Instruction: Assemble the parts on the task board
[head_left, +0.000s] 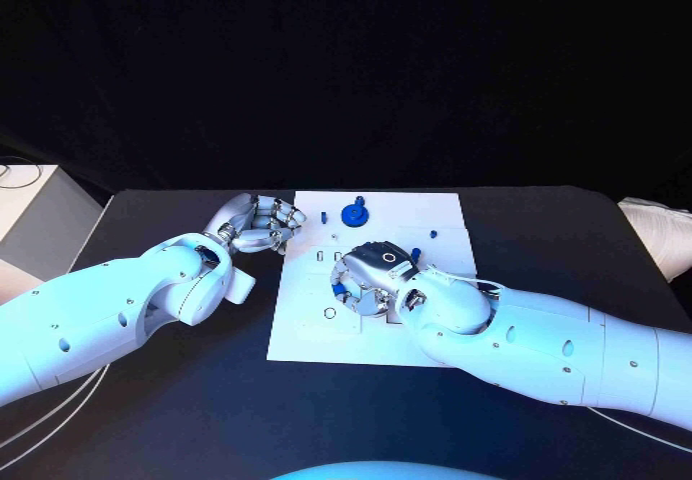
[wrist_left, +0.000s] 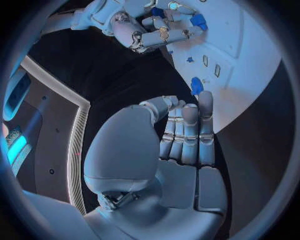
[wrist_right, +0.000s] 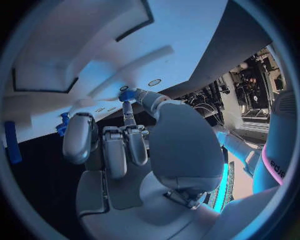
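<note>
The white task board (head_left: 433, 215) lies in the middle of the table. My right hand (head_left: 378, 275) is over the board's middle and pinches a small blue part (wrist_right: 127, 94) between thumb and a finger, held well above the board's surface (wrist_right: 75, 45). My left hand (head_left: 260, 222) hovers at the board's far left corner, fingers curled together with nothing in them (wrist_left: 184, 135). A round blue part (head_left: 355, 213) and a small blue part (head_left: 326, 216) stand near the board's far edge. Another blue part (head_left: 414, 258) sits beside my right hand.
The black table (head_left: 173, 400) surrounds the board. Several small slots and holes (head_left: 330, 312) mark the board's left side. A pale box (head_left: 36, 215) stands off the table at the far left, and a white bundle (head_left: 661, 235) lies at the right edge.
</note>
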